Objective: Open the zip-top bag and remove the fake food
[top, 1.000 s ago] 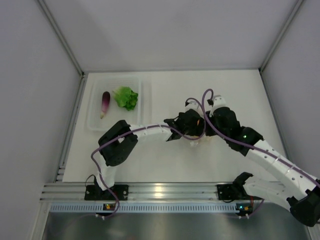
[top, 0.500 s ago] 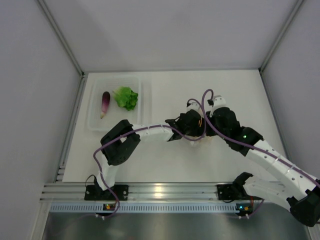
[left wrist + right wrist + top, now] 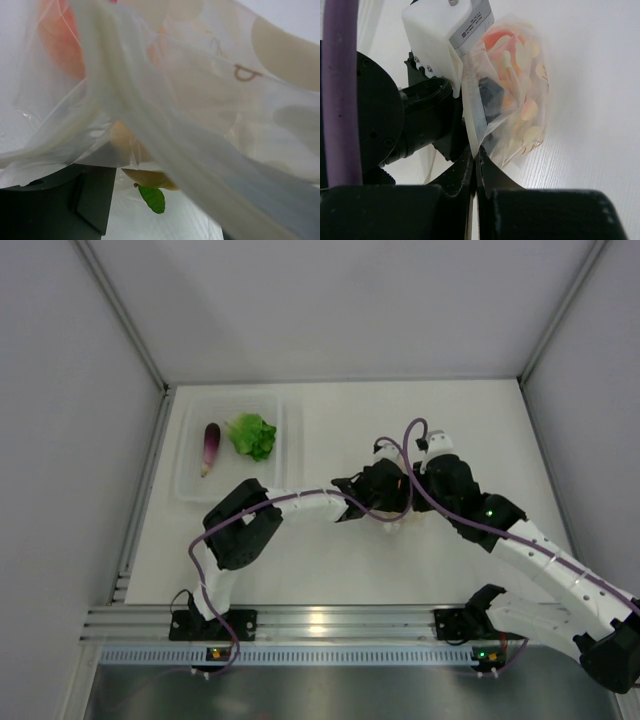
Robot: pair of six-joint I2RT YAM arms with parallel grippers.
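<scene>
The zip-top bag [image 3: 522, 107], clear with white dots, lies on the table between both grippers; in the top view the arms mostly hide it. My right gripper [image 3: 476, 150] is shut on the bag's rim strip; it also shows in the top view [image 3: 428, 483]. My left gripper [image 3: 385, 490] reaches into the bag's mouth with its jaws apart. An orange peach [image 3: 55, 42] and a second fruit [image 3: 150, 178] with a green leaf [image 3: 152, 198] lie inside, the second between the left fingers [image 3: 75, 205]. The purple eggplant [image 3: 211, 446] and green lettuce [image 3: 252, 435] lie in the tray.
The rigid clear tray [image 3: 190, 485] stands at the back left of the white table. Grey walls close the table on the left, back and right. A metal rail [image 3: 320, 622] runs along the near edge by the arm bases.
The left arm has shifted a little to the right, pushing its gripper slightly further into the bag. The right gripper keeps its hold on the rim.
</scene>
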